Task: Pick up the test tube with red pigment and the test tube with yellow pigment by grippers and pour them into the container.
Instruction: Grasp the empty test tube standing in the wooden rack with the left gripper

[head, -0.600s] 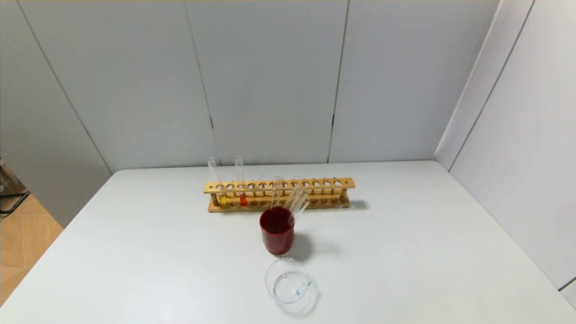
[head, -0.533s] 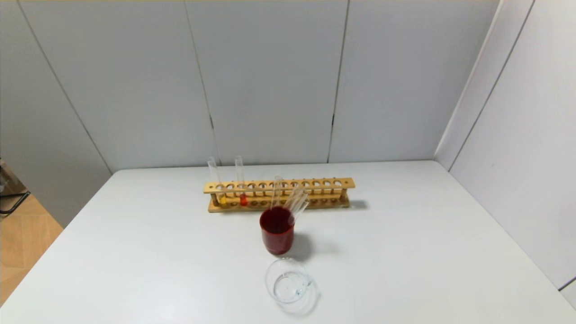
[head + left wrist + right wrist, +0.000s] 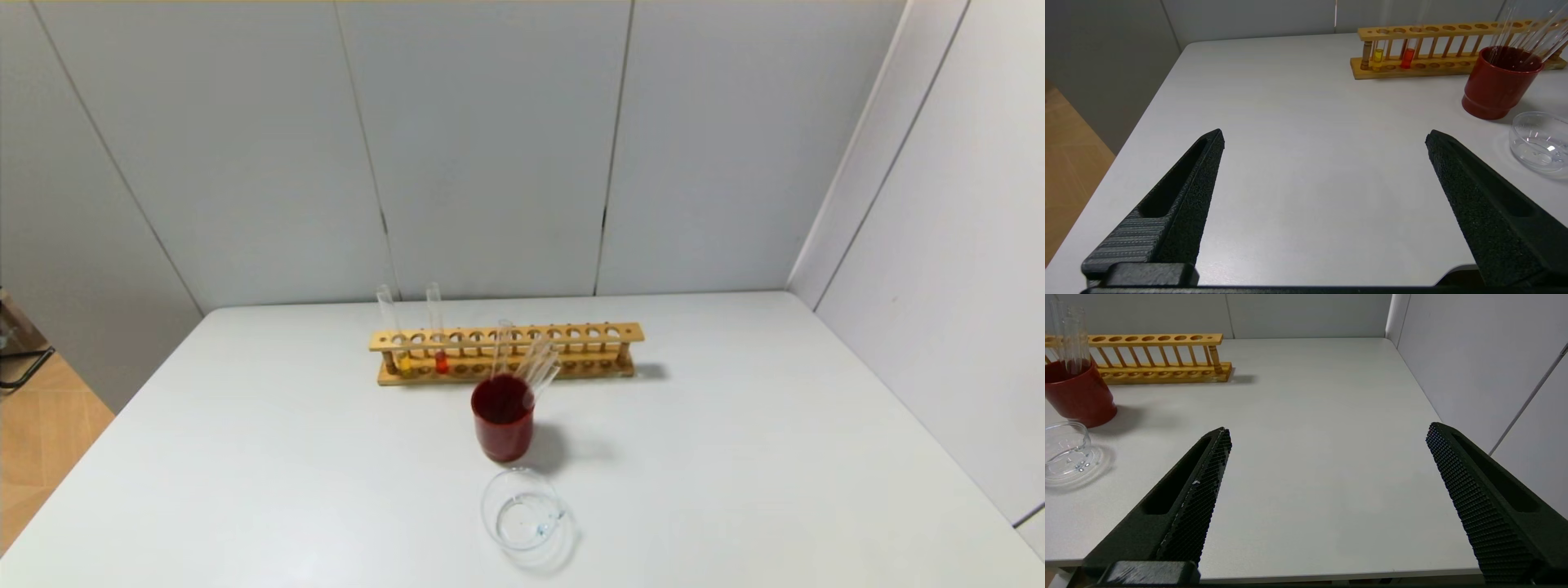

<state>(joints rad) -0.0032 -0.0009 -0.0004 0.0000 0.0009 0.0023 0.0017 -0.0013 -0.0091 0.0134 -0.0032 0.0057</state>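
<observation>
The test tube with yellow pigment [image 3: 390, 327] and the test tube with red pigment [image 3: 437, 327] stand upright at the left end of a wooden rack [image 3: 571, 333]. Both show in the left wrist view, yellow [image 3: 1378, 54] and red [image 3: 1408, 58]. The clear glass container [image 3: 522, 511] sits near the table's front, also in the left wrist view [image 3: 1539, 141] and the right wrist view [image 3: 1067, 451]. My left gripper [image 3: 1325, 141] is open and empty over the front left of the table. My right gripper [image 3: 1329, 435] is open and empty over the front right. Neither gripper shows in the head view.
A dark red cup [image 3: 502, 420] holding several plain clear tubes [image 3: 535, 359] stands between the rack and the container. The white table [image 3: 775, 457] is bounded by grey walls at the back and right. Its left edge drops to a wooden floor [image 3: 41, 441].
</observation>
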